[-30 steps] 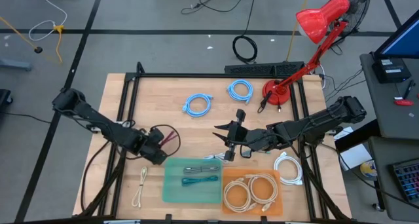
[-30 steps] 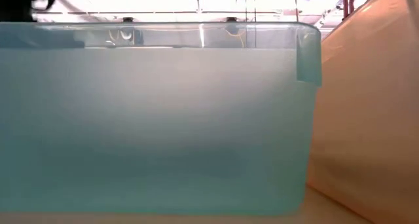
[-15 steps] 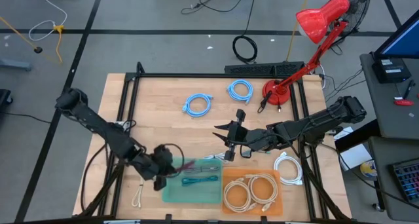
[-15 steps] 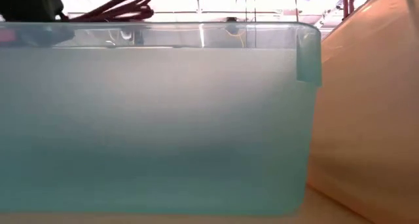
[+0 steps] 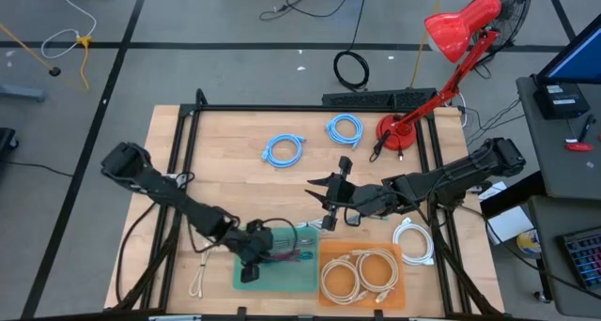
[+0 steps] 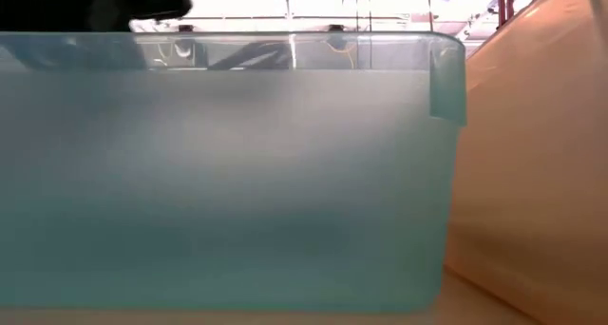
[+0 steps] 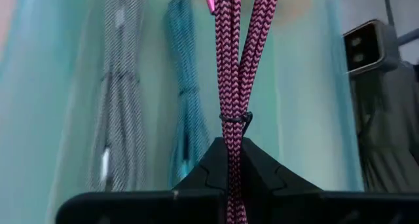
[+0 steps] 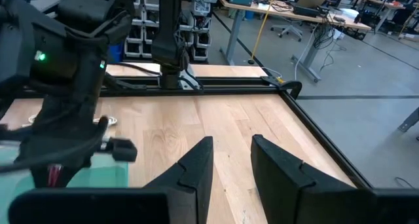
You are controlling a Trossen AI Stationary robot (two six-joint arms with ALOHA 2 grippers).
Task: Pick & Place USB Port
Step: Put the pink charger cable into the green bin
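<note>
Swung over the teal tray (image 5: 291, 276) — left gripper (image 5: 255, 258) arrives.
It pinches the pink cable (image 7: 230, 86); right gripper (image 8: 230, 160) waits partly open.

In the low view the frosted wall of the teal bin (image 6: 228, 173) fills most of the picture and hides whatever lies inside it; the orange bin (image 6: 532, 144) runs off the right edge. In the left wrist view the pink braided cable (image 7: 230, 67) is cut off at top and bottom, and the grey cable (image 7: 111, 99) and teal cable (image 7: 186, 112) are blurred.
</note>
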